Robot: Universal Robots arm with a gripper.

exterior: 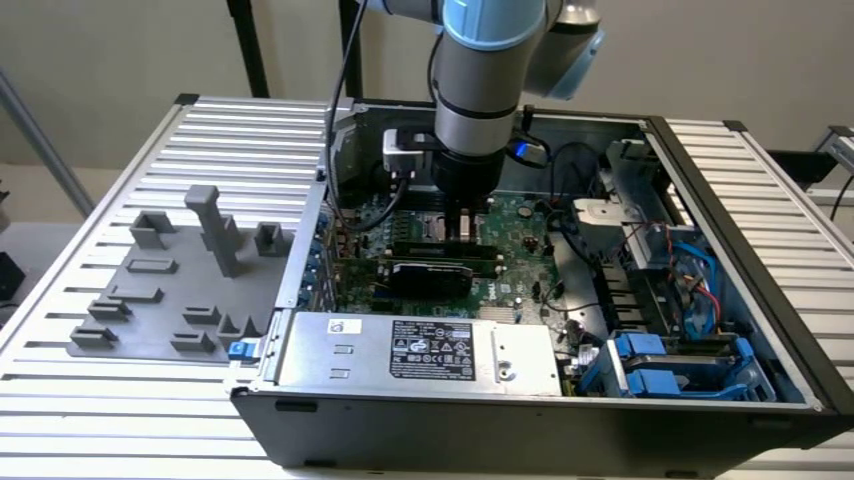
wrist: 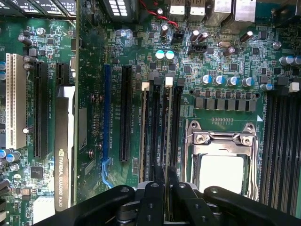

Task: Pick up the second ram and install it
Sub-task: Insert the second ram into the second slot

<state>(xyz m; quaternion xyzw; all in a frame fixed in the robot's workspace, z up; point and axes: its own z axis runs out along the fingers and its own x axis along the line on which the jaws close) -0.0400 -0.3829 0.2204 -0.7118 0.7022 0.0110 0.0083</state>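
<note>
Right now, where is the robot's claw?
In the exterior view the gripper is inside the open computer case, pinching the second ram over the memory slots beside the CPU socket.

A ribbed, silver-grey table (exterior: 120,200) of parallel aluminium slats carries everything. On the exterior view's left part of it lies a flat grey fixture plate (exterior: 167,300) with several raised grey plastic blocks; the tallest, an upright post (exterior: 214,225), stands near the plate's far side, with lower blocks spread around it and toward the near edge. A small blue piece (exterior: 240,349) sits at the plate's near corner, just beside the computer case (exterior: 534,430). That open black case rests directly on the table, beside the plate, and more bare slats (exterior: 747,190) run past it on the exterior view's right.
</note>
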